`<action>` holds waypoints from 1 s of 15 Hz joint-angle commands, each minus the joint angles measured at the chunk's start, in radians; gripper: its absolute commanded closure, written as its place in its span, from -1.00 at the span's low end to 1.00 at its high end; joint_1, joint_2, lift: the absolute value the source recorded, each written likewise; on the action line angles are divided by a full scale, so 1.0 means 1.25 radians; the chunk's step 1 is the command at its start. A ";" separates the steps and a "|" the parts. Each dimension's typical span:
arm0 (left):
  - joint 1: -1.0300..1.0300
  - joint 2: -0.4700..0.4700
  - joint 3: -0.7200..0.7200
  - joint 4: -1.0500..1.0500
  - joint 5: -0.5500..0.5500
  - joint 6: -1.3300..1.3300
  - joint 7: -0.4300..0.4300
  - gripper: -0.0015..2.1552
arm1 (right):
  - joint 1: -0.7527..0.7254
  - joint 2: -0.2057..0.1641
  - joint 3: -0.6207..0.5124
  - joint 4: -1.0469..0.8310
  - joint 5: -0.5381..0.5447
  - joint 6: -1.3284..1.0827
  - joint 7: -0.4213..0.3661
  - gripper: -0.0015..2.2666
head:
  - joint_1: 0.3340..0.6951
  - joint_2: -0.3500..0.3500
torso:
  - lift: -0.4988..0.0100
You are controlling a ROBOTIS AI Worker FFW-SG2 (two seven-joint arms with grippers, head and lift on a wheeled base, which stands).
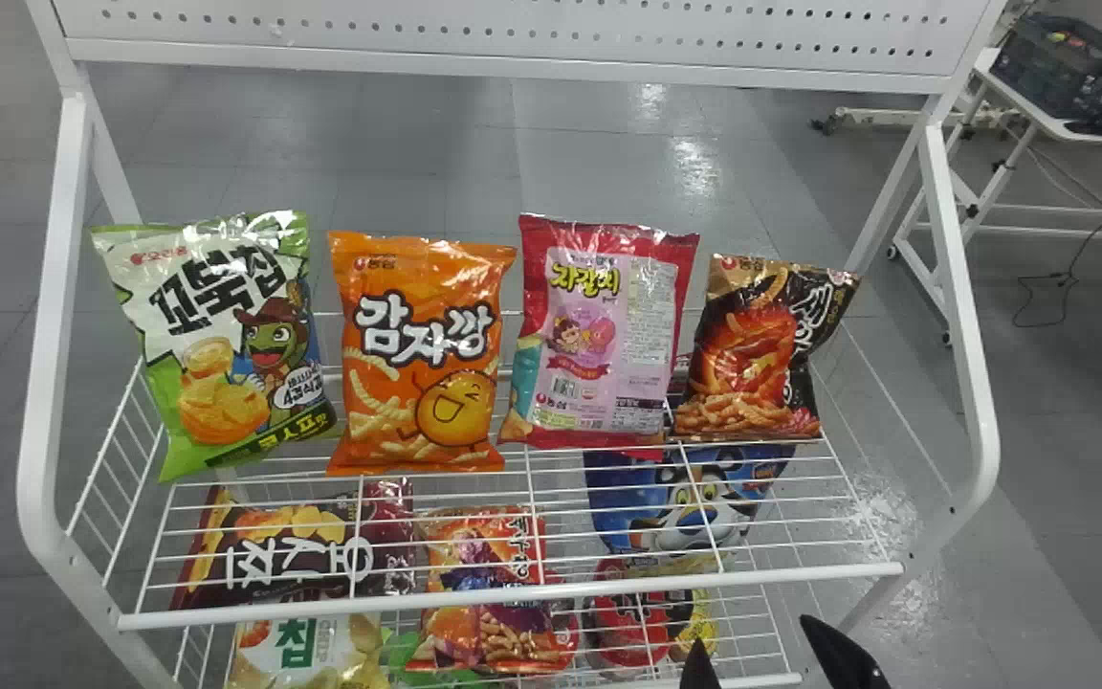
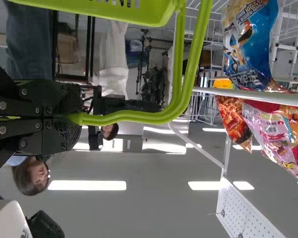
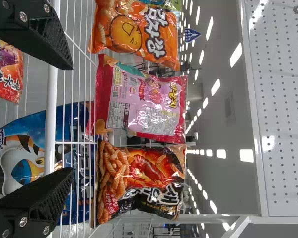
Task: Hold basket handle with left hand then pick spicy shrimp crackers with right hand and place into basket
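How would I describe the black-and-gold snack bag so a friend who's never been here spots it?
Find the white rack, then its upper wire shelf. At the right end, seen from the head, the black-and-gold bag stands beside a red-and-pink bag. It's smaller, with black down one side.

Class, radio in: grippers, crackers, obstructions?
Left gripper shut on basket handle. Right gripper open, empty. Crackers upright on shelf, far right. Pink bag close beside.
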 commanded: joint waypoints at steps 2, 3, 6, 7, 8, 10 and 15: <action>-0.002 -0.001 -0.001 0.001 0.000 0.001 -0.010 0.99 | -0.009 0.001 -0.007 -0.016 -0.001 0.015 0.000 -0.93 | 1.00 -0.37 | 0.92; -0.002 -0.001 -0.001 0.001 0.000 0.001 -0.010 0.99 | -0.011 0.001 -0.011 -0.028 -0.001 0.025 0.000 -0.93 | 1.00 -0.38 | 0.92; -0.003 0.001 -0.001 0.002 0.000 0.001 -0.010 0.99 | -0.034 0.001 -0.014 -0.070 -0.001 0.106 0.000 -0.93 | 1.00 -0.40 | 0.92; -0.002 0.001 -0.001 0.002 0.000 0.001 -0.010 0.99 | -0.049 0.001 -0.017 -0.080 -0.001 0.140 0.000 -0.93 | 1.00 -0.40 | 0.92; -0.002 0.001 -0.002 0.002 0.000 0.001 -0.010 0.99 | -0.066 0.001 -0.019 -0.091 -0.002 0.189 0.000 -0.93 | 1.00 -0.40 | 0.92; -0.002 0.002 -0.002 0.001 0.000 0.001 -0.010 0.99 | -0.094 0.001 -0.027 -0.107 -0.002 0.255 -0.001 -0.93 | 1.00 -0.39 | 0.92; -0.003 0.003 -0.005 -0.001 0.000 0.001 -0.010 0.99 | -0.178 0.001 -0.062 -0.146 -0.002 0.422 -0.002 -0.93 | 1.00 -0.42 | 0.92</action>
